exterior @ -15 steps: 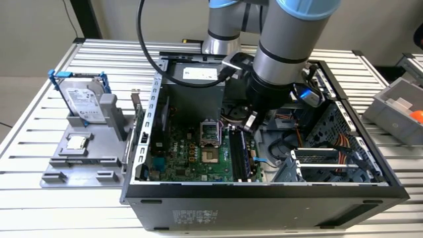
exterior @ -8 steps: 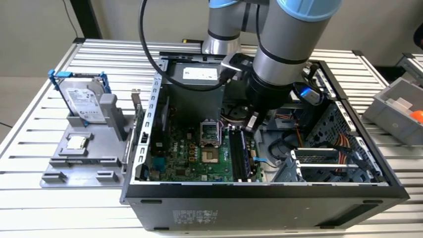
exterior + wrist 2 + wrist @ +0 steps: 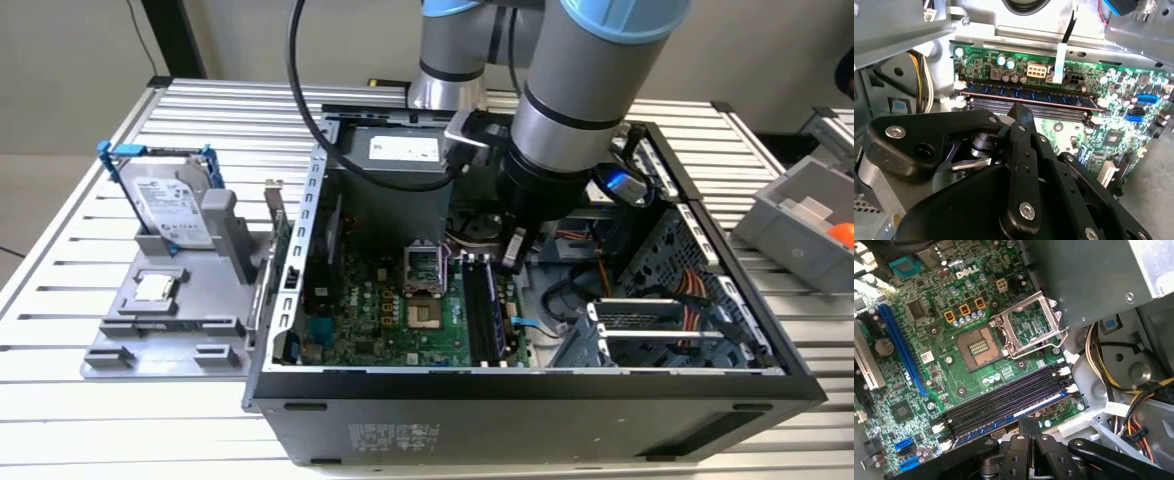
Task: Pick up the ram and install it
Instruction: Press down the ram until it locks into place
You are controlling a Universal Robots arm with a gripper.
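Note:
The ram (image 3: 485,308) is a long dark stick standing on edge in a memory slot of the green motherboard (image 3: 387,315), inside the open computer case (image 3: 534,385). In the second wrist view the ram (image 3: 1029,96) runs across the board with white latches at both ends. My gripper (image 3: 515,252) hangs over the far end of the slots. Its black fingers are pressed together at the tip (image 3: 1021,109), right at the ram's top edge. In the first wrist view my gripper (image 3: 1029,422) sits just over the ram (image 3: 1004,419), beside two vacant black slots (image 3: 1004,400).
The processor socket (image 3: 1026,327) stands with its metal frame lifted. Yellow and orange cables (image 3: 1126,390) lie beside the slots. Left of the case, a grey fixture (image 3: 167,320) holds a silver hard drive in a blue frame (image 3: 167,200) and a small square chip (image 3: 156,288). A grey bin (image 3: 801,215) sits at the exterior view's right.

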